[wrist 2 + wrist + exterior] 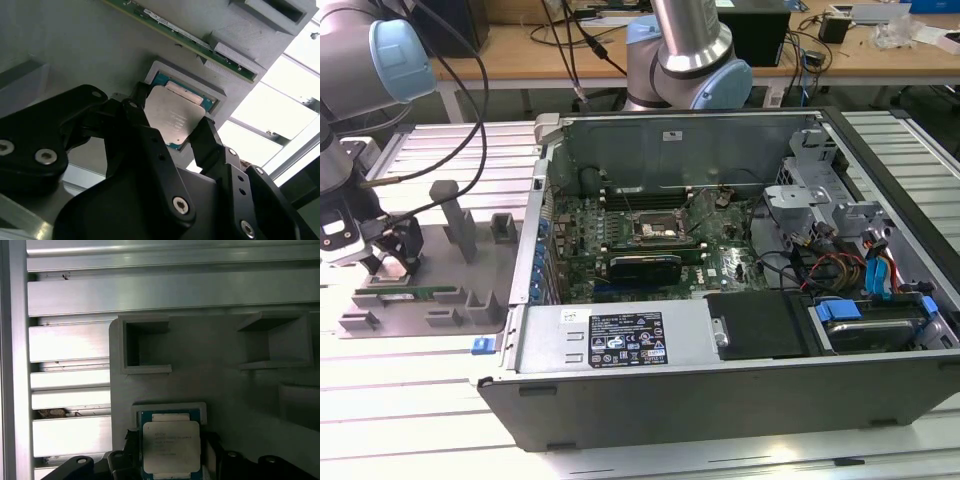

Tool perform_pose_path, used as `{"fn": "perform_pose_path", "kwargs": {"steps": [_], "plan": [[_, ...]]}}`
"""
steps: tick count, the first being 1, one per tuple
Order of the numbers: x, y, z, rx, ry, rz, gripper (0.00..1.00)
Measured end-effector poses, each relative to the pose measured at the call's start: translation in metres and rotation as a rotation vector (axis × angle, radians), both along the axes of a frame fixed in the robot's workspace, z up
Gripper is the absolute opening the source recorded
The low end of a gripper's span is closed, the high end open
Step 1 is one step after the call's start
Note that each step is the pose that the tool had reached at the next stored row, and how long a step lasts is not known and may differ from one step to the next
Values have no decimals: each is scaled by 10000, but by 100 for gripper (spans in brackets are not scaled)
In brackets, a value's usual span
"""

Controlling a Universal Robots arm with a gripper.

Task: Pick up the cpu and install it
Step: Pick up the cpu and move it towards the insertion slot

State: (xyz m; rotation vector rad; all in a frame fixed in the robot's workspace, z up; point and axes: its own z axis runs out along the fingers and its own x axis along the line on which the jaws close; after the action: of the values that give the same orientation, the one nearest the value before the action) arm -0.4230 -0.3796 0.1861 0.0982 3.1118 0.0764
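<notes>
The cpu (175,116) is a flat square chip with a shiny silver top and a teal rim. It lies in a shallow square nest of the grey fixture plate (470,275), at the exterior view's left. My gripper (388,262) is down over that nest. Its two black fingers (204,134) press against opposite edges of the cpu (171,442), so my gripper (172,120) is shut on it. The chip sits level inside the nest frame. The black-and-metal socket (650,228) lies on the motherboard inside the open computer case (620,345), well to the right of my gripper.
A long green memory stick (415,293) lies in a slot of the fixture plate beside the nest. Grey upright posts (455,215) and box-shaped holders (145,347) rise from the plate. The ribbed metal table (440,160) carries everything. A second arm's base (690,60) stands behind the case.
</notes>
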Motion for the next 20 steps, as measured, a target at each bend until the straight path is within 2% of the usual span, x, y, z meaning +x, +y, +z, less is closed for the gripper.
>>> {"fn": "perform_pose_path", "kwargs": {"steps": [12,13,14,20], "plan": [[0,0,33,-1,2,0,62],[-1,0,35,-2,3,0,60],[0,0,36,0,2,0,54],[-1,0,65,-3,3,0,54]]}}
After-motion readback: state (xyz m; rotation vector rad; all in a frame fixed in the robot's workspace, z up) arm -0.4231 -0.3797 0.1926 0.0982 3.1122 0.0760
